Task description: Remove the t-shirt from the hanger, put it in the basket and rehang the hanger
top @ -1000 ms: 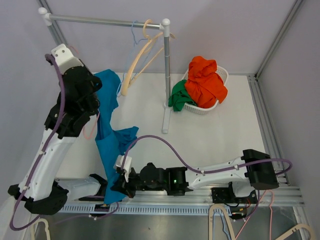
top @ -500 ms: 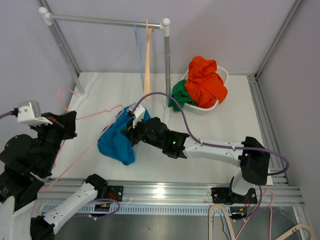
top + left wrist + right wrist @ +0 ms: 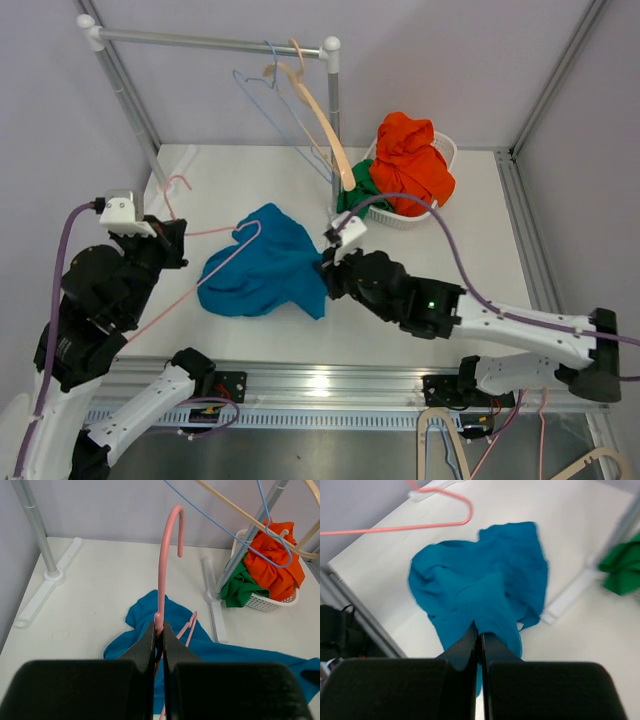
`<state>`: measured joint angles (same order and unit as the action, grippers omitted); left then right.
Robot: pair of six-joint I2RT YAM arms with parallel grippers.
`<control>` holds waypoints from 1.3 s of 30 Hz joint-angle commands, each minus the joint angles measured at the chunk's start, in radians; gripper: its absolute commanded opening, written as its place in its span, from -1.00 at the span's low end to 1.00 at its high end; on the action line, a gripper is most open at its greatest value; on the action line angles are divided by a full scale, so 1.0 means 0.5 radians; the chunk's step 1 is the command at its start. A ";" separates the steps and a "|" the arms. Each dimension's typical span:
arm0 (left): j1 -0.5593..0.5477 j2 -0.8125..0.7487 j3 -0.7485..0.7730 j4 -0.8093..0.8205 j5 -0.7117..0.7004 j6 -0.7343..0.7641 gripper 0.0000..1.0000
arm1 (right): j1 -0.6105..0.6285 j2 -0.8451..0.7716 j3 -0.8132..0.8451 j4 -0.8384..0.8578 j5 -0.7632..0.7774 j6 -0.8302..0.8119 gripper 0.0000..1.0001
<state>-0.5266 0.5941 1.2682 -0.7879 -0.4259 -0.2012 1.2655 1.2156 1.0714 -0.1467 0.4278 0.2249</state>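
T-shirt point(image 3: 262, 270) | crumpled flat, long axis L-R | R claw point(image 3: 326, 268) pinching edge

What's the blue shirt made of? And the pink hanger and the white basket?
The teal t-shirt looks like soft matte cloth, probably cotton knit: it crumples in loose folds. The pink hanger seems to be thin coated wire or plastic, smooth and glossy. The white basket looks like plastic, with molded lattice walls.
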 commanded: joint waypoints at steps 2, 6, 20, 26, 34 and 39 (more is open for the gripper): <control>0.080 0.188 0.049 0.263 0.271 0.062 -0.99 | -0.116 -0.326 0.072 -0.357 0.515 -0.047 -1.00; 0.182 0.385 0.206 0.257 0.434 0.031 -0.99 | -0.370 -0.357 0.469 -0.419 0.457 -0.292 -1.00; 0.550 0.833 0.584 0.174 0.487 -0.098 -0.99 | -1.487 0.627 2.184 -0.096 -0.434 -0.616 -1.00; 0.676 0.953 0.642 0.257 0.533 -0.165 -0.99 | -1.705 1.075 2.658 0.369 -0.583 -0.603 -1.00; 0.823 1.247 0.783 0.434 0.615 -0.257 -0.99 | -1.862 1.492 2.971 1.170 -0.530 -0.530 -0.98; 0.881 1.529 1.016 0.478 0.594 -0.276 -0.99 | -1.966 1.723 3.187 1.000 -0.543 -0.346 -1.00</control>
<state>-0.1032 1.3079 1.6970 -0.6167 -0.1463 -0.3130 0.3054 2.0605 2.6175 0.2829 0.1593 -0.0105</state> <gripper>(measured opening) 0.031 0.010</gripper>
